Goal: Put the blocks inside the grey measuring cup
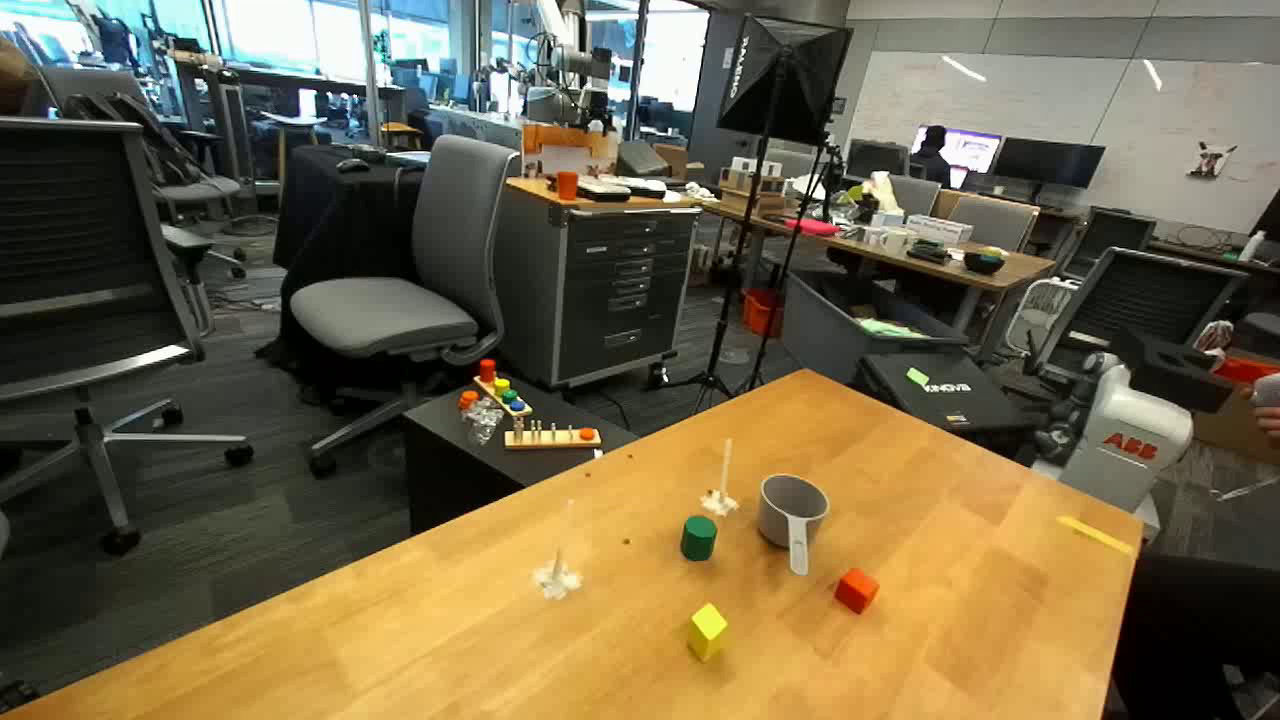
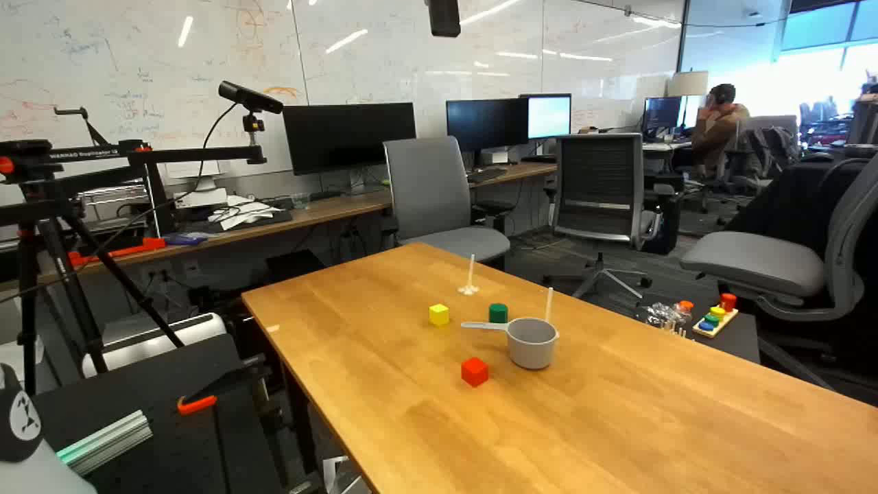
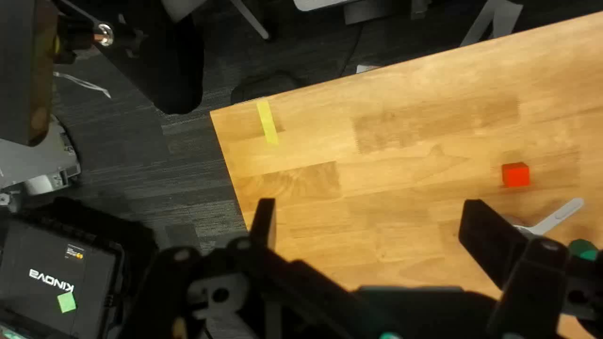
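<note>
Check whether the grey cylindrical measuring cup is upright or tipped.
Upright: in both exterior views, the grey cylindrical measuring cup stands on the wooden table, its opening facing up.

ABB (image 1: 1130, 445) on white arm (image 1: 1150, 415), KINOVA (image 3: 51, 280) on case (image 3: 44, 256), seemingly WANHAO (image 2: 65, 157) on bar (image 2: 96, 155)

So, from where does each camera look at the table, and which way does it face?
In an exterior view: higher than the table, facing the drawer cabinet; nothing of the Franka arm shows.
In an exterior view: also higher, facing the whiteboard; the dark piece at top may be the robot's.
Wrist view: on the wrist, facing down at table and floor; the open tool shows.
Both exterior views share green block, yellow block, red block and grey measuring cup.
</note>
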